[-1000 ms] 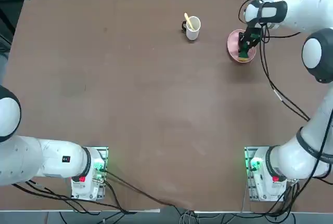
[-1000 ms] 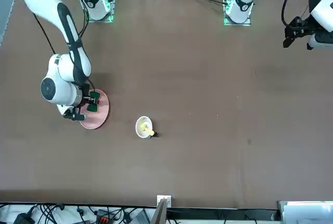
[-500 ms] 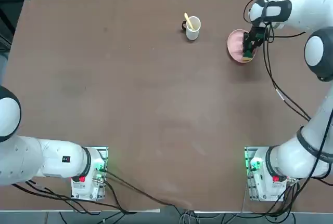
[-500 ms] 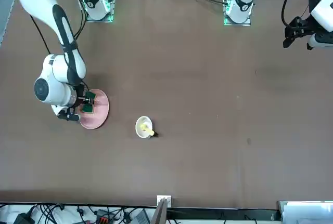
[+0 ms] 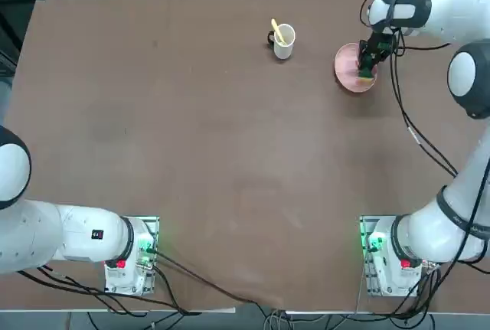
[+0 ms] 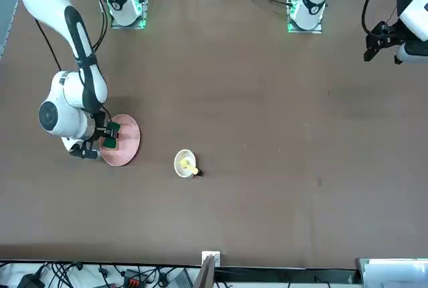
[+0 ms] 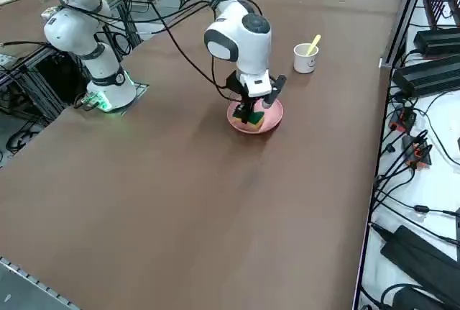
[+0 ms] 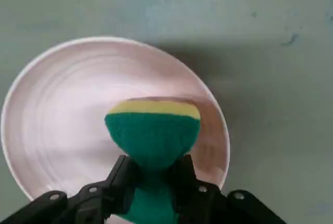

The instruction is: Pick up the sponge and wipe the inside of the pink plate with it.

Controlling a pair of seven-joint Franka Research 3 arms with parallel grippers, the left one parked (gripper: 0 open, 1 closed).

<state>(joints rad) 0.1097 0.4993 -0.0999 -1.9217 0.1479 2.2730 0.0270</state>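
Brown worktop (image 5: 214, 138), right arm (image 7: 237, 33) reaching over its far right part, pink plate (image 8: 57, 115) beneath the claw, white mug (image 5: 284, 41) with yellow utensil well apart, right claw (image 8: 156, 180) pinched tight on the sponge (image 8: 152, 130), sponge inside the plate, yellow layer down

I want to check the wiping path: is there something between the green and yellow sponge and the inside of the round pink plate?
Nothing visible. The right gripper, shut on the green and yellow sponge, holds it over the round pink plate, whose inside is bare.
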